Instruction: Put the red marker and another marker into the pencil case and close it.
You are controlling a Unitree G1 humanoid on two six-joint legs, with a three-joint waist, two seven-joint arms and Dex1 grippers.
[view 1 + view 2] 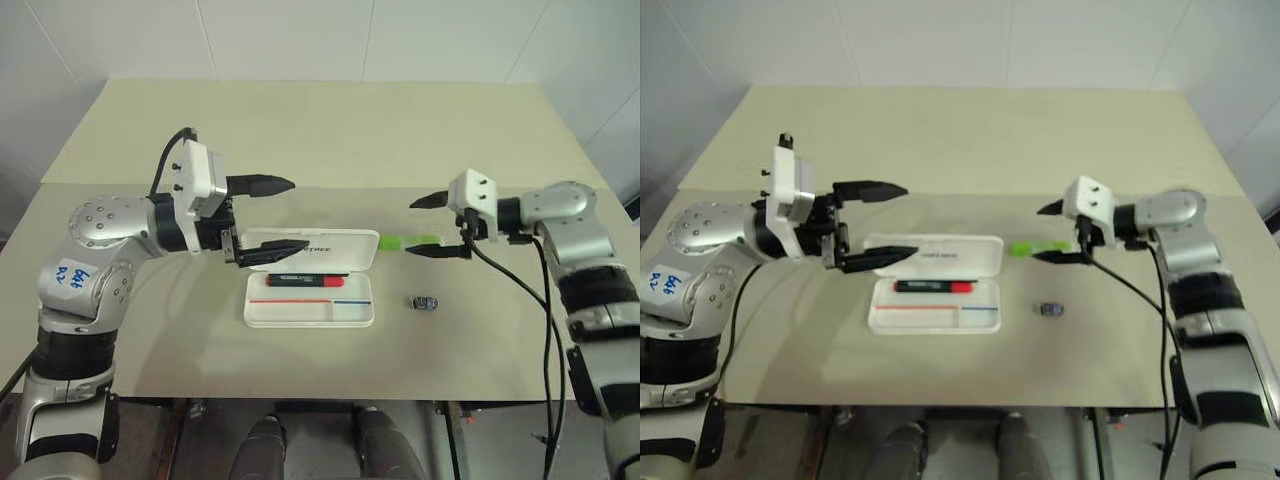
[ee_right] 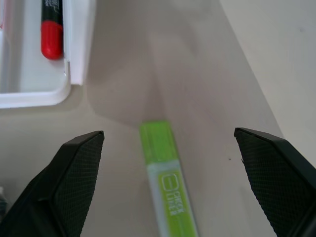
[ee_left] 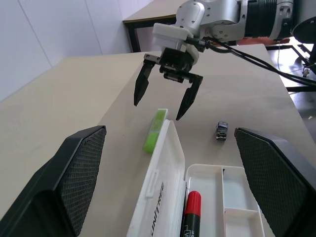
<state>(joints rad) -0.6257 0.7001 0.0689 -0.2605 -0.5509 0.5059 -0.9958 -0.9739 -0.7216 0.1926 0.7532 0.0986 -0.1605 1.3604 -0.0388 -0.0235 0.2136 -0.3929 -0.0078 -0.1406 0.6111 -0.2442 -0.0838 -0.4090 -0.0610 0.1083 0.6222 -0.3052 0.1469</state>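
White pencil case (image 1: pixel 310 285) lying open near the middle of a beige table (image 1: pixel 330 130), lid (image 1: pixel 320 247) tipped back and printed "UNITREE" in dark letters. Inside the tray, a thin red and blue line along the floor, plus small dividers at one end. Red marker (image 1: pixel 300 281) already resting in the tray, black barrel with small white print too fine to read, red end toward the robot's right. Green highlighter (image 2: pixel 167 185) flat on the table just beside the lid's right end, outside the case, with "CHECK LINER" readable on its paler half. Small dark lump (image 1: pixel 425 302) on the table to the right of the case, apart from it. Left gripper (image 1: pixel 282 214) poised above the case's left end, jaws wide and holding nothing. Right gripper (image 1: pixel 432 225) poised over the highlighter, jaws wide on either side of it, not touching it. Blue handwriting on a white sticker (image 1: pixel 75 279) on the left arm, not legible.
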